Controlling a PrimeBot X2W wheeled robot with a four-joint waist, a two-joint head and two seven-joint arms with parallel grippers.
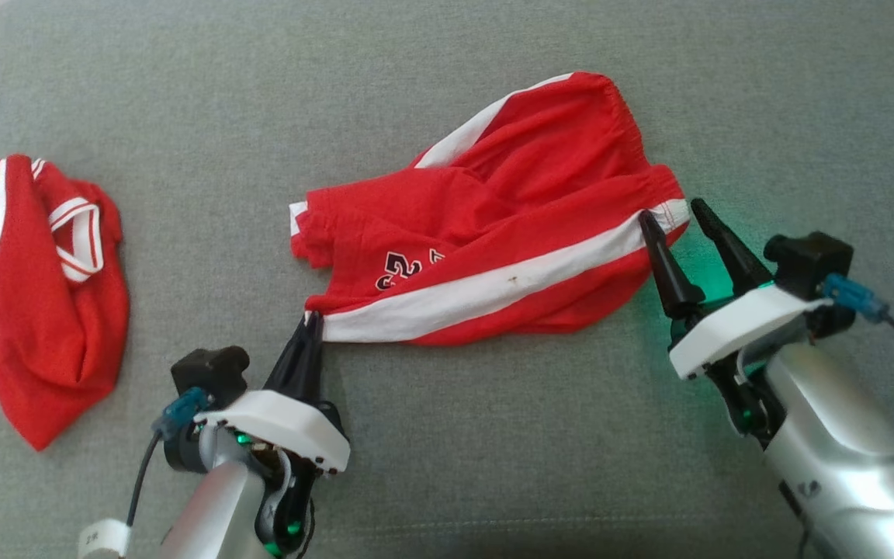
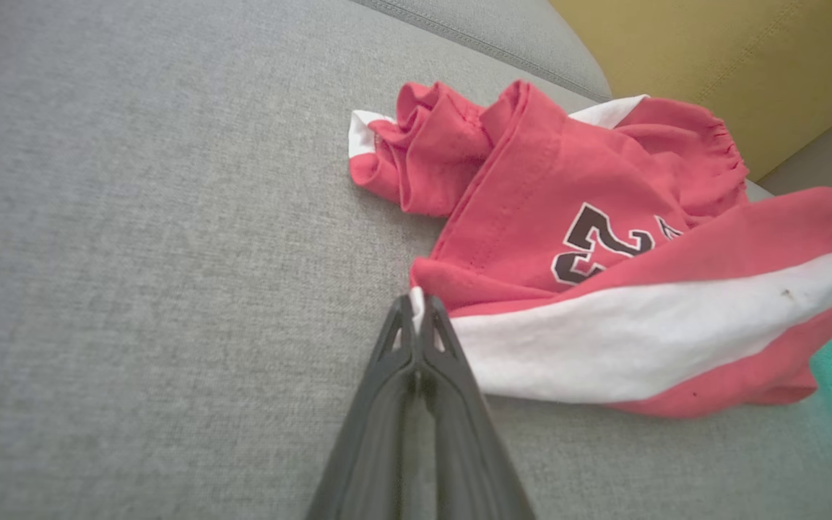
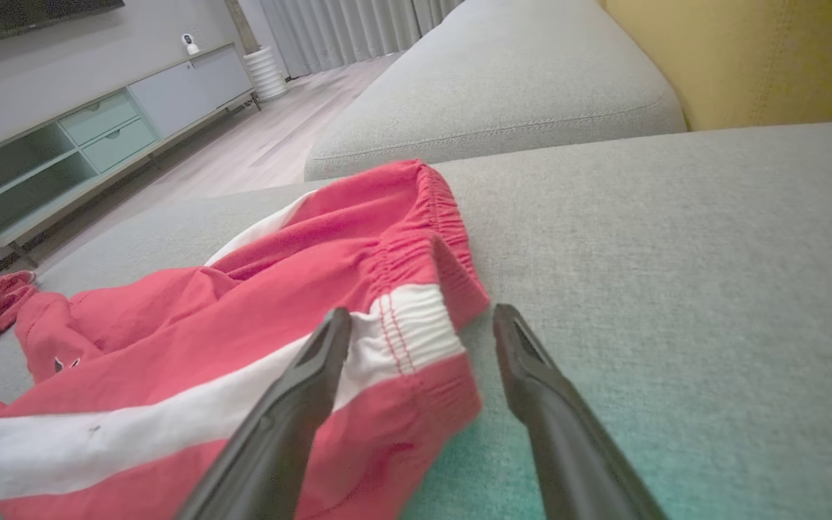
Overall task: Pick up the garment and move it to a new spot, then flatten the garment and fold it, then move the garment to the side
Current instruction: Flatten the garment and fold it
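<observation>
Red shorts (image 1: pixel 524 194) on a grey cushion (image 1: pixel 261 93), gripped at one corner

Head view: the shorts lie crumpled mid-cushion, a red jersey (image 1: pixel 51 326) well left of them; left wrist view: the left gripper (image 2: pixel 419 307) pinches the shorts' white-striped hem corner; right wrist view: the right gripper (image 3: pixel 423 314) stands wide, astride the shorts' waistband corner.

Left arm (image 1: pixel 214 497) extended forward, jaws pinched tight; right arm (image 1: pixel 827 435) forward, jaws spread wide.

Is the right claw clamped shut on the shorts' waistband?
No, the right claw stands open, its fingers straddling the red shorts' waistband corner.
</observation>
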